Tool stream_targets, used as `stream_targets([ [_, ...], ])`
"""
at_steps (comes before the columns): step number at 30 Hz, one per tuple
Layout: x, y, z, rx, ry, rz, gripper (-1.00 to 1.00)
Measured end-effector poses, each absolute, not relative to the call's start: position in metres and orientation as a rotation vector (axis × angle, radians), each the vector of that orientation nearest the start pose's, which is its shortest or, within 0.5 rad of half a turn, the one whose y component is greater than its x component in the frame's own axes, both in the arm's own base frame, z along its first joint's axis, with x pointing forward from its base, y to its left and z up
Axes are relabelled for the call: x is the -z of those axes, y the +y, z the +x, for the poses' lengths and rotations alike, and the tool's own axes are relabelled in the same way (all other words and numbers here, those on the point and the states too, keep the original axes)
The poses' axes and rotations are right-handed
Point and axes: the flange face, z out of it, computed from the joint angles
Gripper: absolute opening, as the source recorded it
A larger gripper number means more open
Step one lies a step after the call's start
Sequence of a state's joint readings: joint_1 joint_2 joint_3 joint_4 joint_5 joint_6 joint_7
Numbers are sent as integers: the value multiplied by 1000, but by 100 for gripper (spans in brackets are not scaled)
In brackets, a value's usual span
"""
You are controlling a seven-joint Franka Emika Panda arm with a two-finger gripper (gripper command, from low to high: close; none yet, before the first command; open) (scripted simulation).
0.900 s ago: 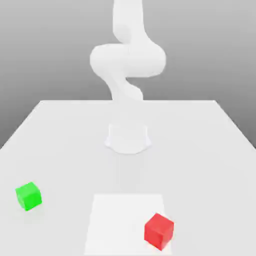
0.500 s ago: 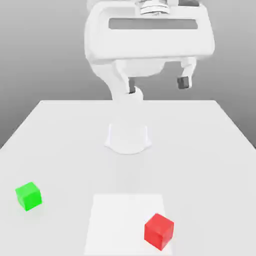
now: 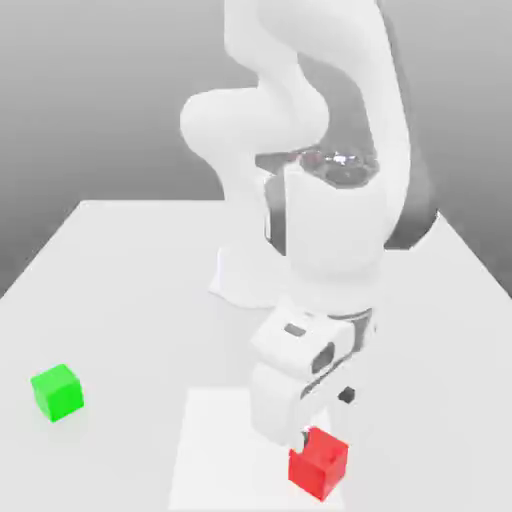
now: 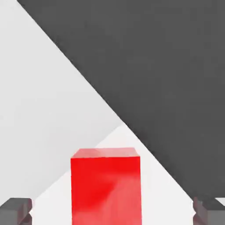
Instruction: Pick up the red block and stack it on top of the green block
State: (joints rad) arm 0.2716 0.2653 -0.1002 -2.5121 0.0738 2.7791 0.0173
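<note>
The green block (image 3: 57,391) sits on the table (image 3: 130,290) at the exterior view's left, well apart from the red block (image 3: 319,464) on a pale square near the front; the gripper (image 4: 112,211) hangs over it, fingers (image 4: 16,210) spread wide on either side, holding nothing.

Arm (image 3: 330,230) bent low; claw (image 4: 112,211) wide open

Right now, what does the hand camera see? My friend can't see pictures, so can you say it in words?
A red block sits close up between the two dark fingertips of the open claw, with a gap on each side. It rests on a white table, and a dark grey background lies beyond the table's edge.
</note>
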Motion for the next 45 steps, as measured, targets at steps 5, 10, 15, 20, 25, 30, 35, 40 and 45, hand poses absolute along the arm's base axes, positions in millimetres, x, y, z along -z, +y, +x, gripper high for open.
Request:
stream_targets([
  [5,-148,73,457,0,-141,-3139,-100],
  [10,-148,73,457,-2,-142,-3139,-100],
  [15,-202,72,457,-2,-136,-3139,-100],
  [20,-217,1,456,-3,213,-3134,-100],
  [25,-225,-81,442,-3,617,-3079,-100],
  [30,-233,-164,411,-2,1034,-2965,-100],
  [35,-240,-234,367,-1,1417,-2802,-100],
  [40,-241,-292,314,0,1757,-2603,-100],
  [45,-191,-285,321,0,1737,-2616,-100],
])
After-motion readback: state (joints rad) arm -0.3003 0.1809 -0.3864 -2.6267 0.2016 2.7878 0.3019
